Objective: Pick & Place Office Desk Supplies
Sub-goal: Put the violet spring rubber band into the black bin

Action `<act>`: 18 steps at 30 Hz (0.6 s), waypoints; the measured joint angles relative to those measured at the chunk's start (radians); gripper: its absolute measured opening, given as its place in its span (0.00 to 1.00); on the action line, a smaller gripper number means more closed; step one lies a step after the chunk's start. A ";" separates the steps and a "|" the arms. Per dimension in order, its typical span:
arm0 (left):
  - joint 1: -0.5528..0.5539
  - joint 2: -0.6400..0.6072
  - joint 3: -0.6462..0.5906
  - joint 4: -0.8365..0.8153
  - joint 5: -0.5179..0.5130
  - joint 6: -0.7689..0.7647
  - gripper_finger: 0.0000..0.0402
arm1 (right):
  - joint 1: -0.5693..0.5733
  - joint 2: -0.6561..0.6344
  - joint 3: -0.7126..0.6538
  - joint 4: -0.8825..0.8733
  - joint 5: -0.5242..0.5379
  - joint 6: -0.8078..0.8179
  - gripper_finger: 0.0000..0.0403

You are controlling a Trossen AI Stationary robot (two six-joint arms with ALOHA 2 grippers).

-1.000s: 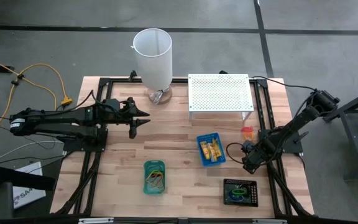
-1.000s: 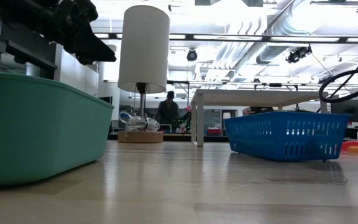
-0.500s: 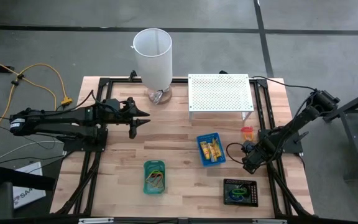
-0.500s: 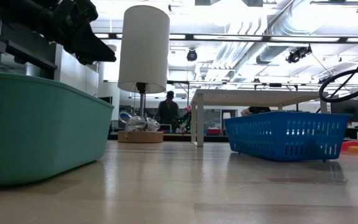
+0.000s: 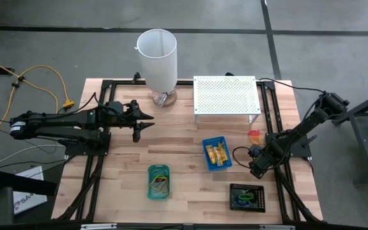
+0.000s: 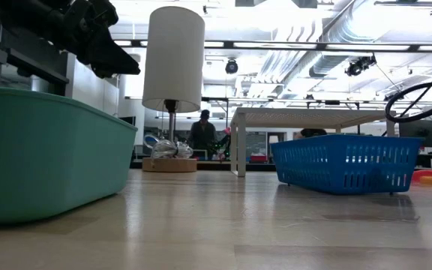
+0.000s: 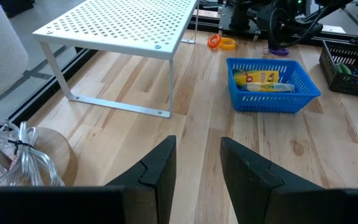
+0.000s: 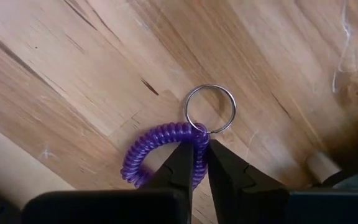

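Purple coil keychain (image 8: 160,155) with steel ring (image 8: 210,109): judged light, springy, slippery; right end effector (image 8: 201,163) is pinched on the coil beside the ring, flat on the surface (image 8: 67,68)

blue tray (image 7: 273,93), white perforated stand (image 7: 120,25)

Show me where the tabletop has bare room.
Bare wood lies between the green tray and the left tool, and ahead of the white perforated shelf. Crowded: blue basket, black tray, right tool.
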 joint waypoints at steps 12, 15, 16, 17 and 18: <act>0.000 0.000 0.000 0.000 0.000 0.000 0.30 | 0.000 -0.124 0.104 -0.076 0.133 -0.086 0.03; 0.000 0.000 0.000 0.000 0.000 0.000 0.30 | 0.000 -0.144 0.133 -0.096 0.147 -0.102 0.03; 0.000 0.000 0.000 0.000 0.000 0.000 0.30 | 0.000 -0.147 0.139 -0.101 0.148 -0.111 0.03; 0.000 0.000 0.000 0.000 0.000 0.000 0.30 | 0.000 -0.149 0.140 -0.102 0.147 -0.113 0.03; 0.000 0.000 0.000 0.000 0.000 0.000 0.30 | 0.000 -0.150 0.141 -0.102 0.147 -0.115 0.03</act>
